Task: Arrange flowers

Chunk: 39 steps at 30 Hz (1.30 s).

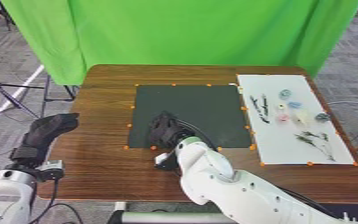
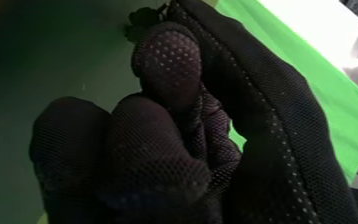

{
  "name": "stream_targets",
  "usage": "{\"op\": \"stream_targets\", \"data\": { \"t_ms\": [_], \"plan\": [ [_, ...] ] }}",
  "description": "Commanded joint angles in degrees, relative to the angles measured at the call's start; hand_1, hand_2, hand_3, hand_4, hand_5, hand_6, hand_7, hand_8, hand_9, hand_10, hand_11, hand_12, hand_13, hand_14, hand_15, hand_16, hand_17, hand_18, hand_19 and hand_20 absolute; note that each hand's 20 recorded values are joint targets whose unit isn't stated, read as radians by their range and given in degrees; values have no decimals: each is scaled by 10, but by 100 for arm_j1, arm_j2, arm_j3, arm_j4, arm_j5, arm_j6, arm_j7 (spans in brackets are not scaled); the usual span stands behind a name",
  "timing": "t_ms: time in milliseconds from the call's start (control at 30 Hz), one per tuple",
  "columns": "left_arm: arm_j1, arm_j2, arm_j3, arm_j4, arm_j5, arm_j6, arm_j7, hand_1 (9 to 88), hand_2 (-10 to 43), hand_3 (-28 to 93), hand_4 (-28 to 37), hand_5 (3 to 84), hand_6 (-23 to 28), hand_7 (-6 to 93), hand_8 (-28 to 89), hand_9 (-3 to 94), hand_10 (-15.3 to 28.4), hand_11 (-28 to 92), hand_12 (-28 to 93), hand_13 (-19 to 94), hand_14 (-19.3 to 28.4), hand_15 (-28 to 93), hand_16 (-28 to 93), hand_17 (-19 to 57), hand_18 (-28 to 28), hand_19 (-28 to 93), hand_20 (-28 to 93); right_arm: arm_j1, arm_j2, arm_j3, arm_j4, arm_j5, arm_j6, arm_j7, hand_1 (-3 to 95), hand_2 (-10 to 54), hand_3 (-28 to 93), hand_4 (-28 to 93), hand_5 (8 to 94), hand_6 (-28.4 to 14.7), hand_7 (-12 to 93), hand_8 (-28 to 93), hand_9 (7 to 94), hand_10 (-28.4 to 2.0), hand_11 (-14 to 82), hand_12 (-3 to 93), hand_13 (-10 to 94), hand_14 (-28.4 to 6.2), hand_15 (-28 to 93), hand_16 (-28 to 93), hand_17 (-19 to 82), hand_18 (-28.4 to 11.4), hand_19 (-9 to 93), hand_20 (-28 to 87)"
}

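Sprig [image 2: 143, 24], small and dark, shows at the tips of the right hand [image 1: 165, 131], pinched narrowly between thumb and finger; whether it is bloom or leaf I cannot tell. The hand is over the near part of the dark mat [image 1: 193, 100], left of its middle. Whether the piece touches the mat cannot be made out.

To the right lies the white sheet [image 1: 278, 146], with dark stems [image 1: 260, 107] along its left side, a pink flower [image 1: 283, 118], a cream flower [image 1: 302, 118] and a blue flower [image 1: 294, 105] around its middle, and leafy sprays [image 1: 314, 140] nearer. Beneath all this is the brown table [image 1: 104, 92]. The left hand [image 1: 44, 131] is off at the left edge, its fingers relaxed, holding nothing.

The step in hand looks like placing one piece of the arrangement on the mat, probably an early one. Next, the hand would need to settle the piece at its chosen spot, loosen gently so it doesn't cling or turn, then go right for another.
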Motion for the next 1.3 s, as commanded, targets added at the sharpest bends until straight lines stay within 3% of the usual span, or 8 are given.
{"op": "stream_targets", "data": {
  "t_ms": [33, 233, 600, 1300],
  "plan": [
    [36, -64, -43, -42, 29, -134, -89, 208, 54, 610, -283, 485, 50, 126, -51, 466, 162, 181, 113, 359, 191, 182, -4, 58, 131, 120, 158, -12, -93, -19, 13, 59, -72, 24, 635, -95, 506, 111, 609, -67, 620, 89, 866, -120, 460, 350, 937, 7, 652, 267, 754, -60, 930, 435],
    [-33, -58, -1, -7, 50, -190, -109, 206, 37, 629, -283, 491, 46, 132, -48, 467, 161, 183, 118, 358, 189, 184, -3, 57, 129, 116, 156, -27, -138, -39, 105, -24, -8, 9, 645, -95, 505, 68, 611, -69, 610, 81, 870, -118, 441, 350, 937, 4, 632, 277, 751, -56, 922, 423],
    [-5, -85, -2, -14, 49, -206, -112, 207, 27, 642, -283, 499, 46, 135, -47, 471, 164, 184, 123, 357, 190, 189, -4, 56, 128, 111, 155, 35, -224, -145, 432, -190, 684, -23, 660, -95, 512, 57, 635, -85, 599, 52, 883, -126, 418, 346, 937, 7, 627, 278, 752, -55, 915, 421],
    [-73, -83, -6, 19, 94, -374, -129, 212, -2, 664, -283, 500, 46, 132, -43, 469, 165, 183, 127, 352, 192, 190, -5, 54, 127, 107, 154, 23, -210, -67, 323, 49, 457, -14, 614, -95, 491, 51, 603, -76, 616, 104, 864, -126, 444, 329, 937, 9, 614, 288, 753, -47, 896, 434]
  ]
}}
